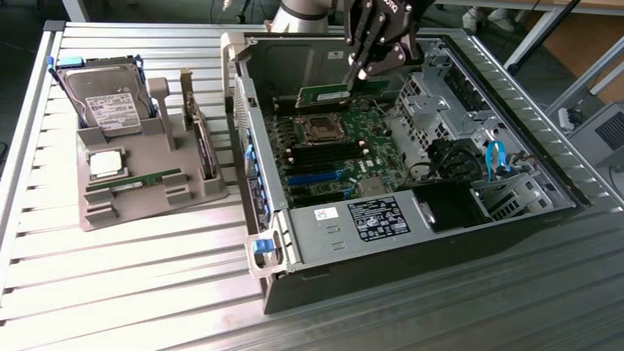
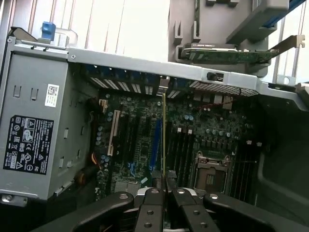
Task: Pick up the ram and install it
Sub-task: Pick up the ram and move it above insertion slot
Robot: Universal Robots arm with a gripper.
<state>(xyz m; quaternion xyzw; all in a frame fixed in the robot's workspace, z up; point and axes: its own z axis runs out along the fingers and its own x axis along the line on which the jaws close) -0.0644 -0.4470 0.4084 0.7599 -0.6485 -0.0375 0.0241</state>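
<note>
Claw: gripper (image 1: 363,72) shut narrow on the ram (image 1: 326,95); in the wrist view both fingertips (image 2: 157,182) pinch the stick edge-on.
Ram position: held in the air inside the open computer case (image 1: 292,62), over the motherboard (image 1: 366,150), near the bare processor socket (image 1: 320,129).
Done: pick-up looks complete; the stick is carried clear of the grey holder tray (image 1: 117,212).
Left: seating. The ram is not in a slot yet, as far as I can judge; the black memory slots (image 1: 317,155) look unfilled.
Alignment: the wrist view has the stick's edge running roughly parallel to the slots; whether it is over the right one, cannot tell.
Tray: well apart, toward the exterior view's left; holds a hard drive (image 1: 107,95), a square chip (image 1: 105,162) and a second green stick (image 1: 131,181).
Surface: slatted metal table (image 1: 146,292), pale and glary; case lies on its side on it.
Room: workshop clutter past the far edge, too vague to name.
</note>
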